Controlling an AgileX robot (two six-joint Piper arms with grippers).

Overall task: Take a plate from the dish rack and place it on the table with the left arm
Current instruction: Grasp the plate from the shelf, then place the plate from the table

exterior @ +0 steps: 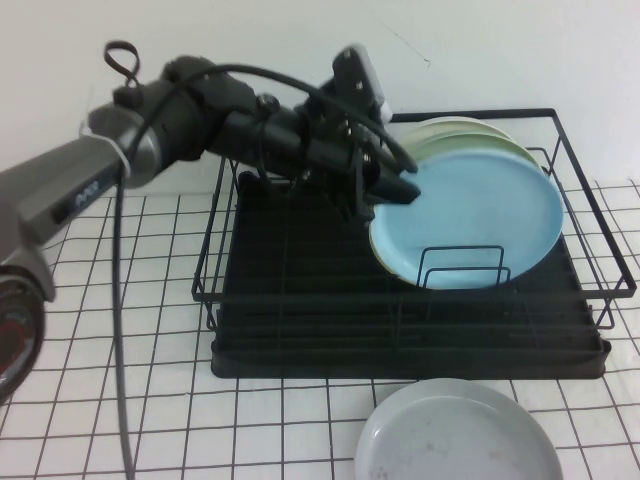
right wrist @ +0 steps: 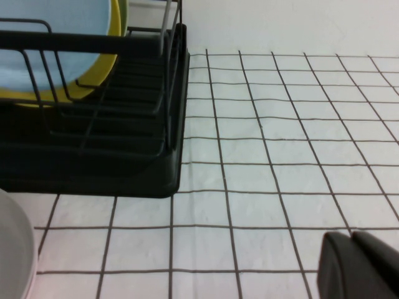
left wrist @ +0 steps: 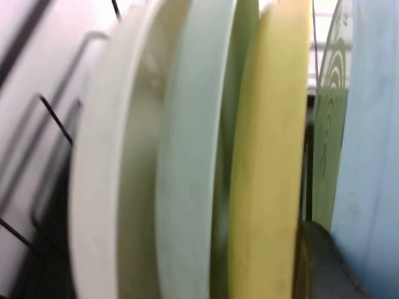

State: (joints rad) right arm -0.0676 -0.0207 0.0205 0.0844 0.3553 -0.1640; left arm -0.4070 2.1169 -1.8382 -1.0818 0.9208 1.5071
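Observation:
The light blue plate point(exterior: 470, 215) stands on edge at the front of several plates in the black dish rack point(exterior: 590, 290). My left gripper point(exterior: 398, 190) reaches in from the left and is shut on that plate's left rim, one finger in front and one behind. In the left wrist view one dark finger point(left wrist: 315, 261) sits between the yellow plate point(left wrist: 268, 156) and the blue plate point(left wrist: 374, 124). My right gripper point(right wrist: 355, 255) is shut and empty, low over the grid-cloth table point(right wrist: 280, 156) to the right of the rack point(right wrist: 156, 168); it is out of the high view.
Pale green plates point(exterior: 470, 135) stand behind the blue one. A grey plate point(exterior: 455, 440) lies flat on the table point(exterior: 150, 330) in front of the rack. The left arm's cable hangs down at the left. A white wall is close behind the rack.

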